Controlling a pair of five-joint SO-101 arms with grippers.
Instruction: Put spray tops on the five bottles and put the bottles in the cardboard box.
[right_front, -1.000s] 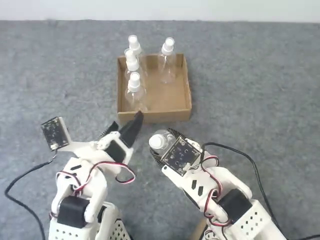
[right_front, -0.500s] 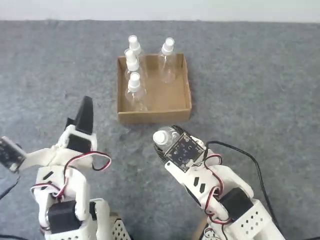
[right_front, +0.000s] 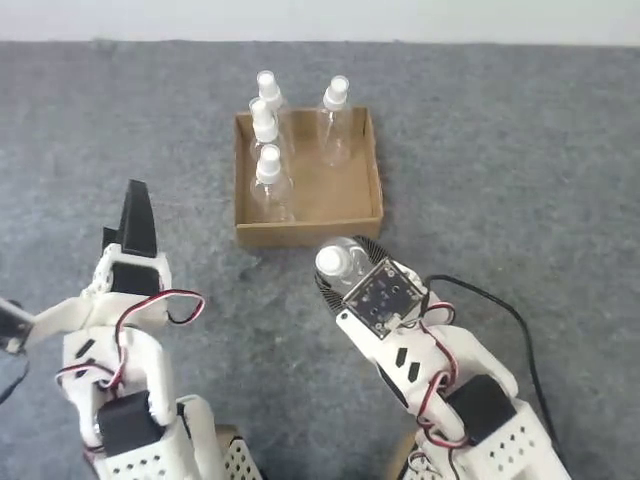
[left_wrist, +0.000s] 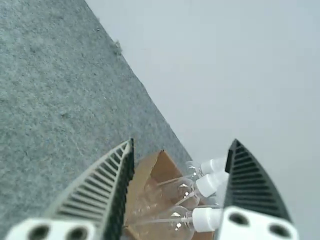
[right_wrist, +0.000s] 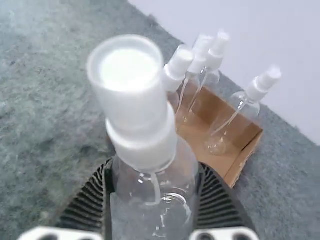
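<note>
Lower middle of the high view: one clear bottle (right_front: 347, 264), white spray top (right_front: 329, 262) already on, standing upright in the grasp of the right gripper (right_front: 345, 278). Just below the front wall of the cardboard box (right_front: 376, 190), near it but not inside. Seen close in the right wrist view, with ribbed black fingers (right_wrist: 92, 197) clenched against both sides of the clear body, under the white collar.

Upper middle of the high view: the open-topped box, holding four capped bottles upright. Three down its left side (right_front: 268, 185), one toward its upper right corner (right_front: 335, 125).

Lower left of the high view: the left gripper (right_front: 137, 215), pointing toward the top of the frame, left of the box and well apart from both the box and the held bottle. In the left wrist view, its fingers (left_wrist: 107, 185) spread wide and grasping nothing, with a corner of the box and several white tops showing between them.

Underneath everything, grey carpet (right_front: 500, 150). Along the top edge of the high view, a pale strip of wall (right_front: 320, 18).
</note>
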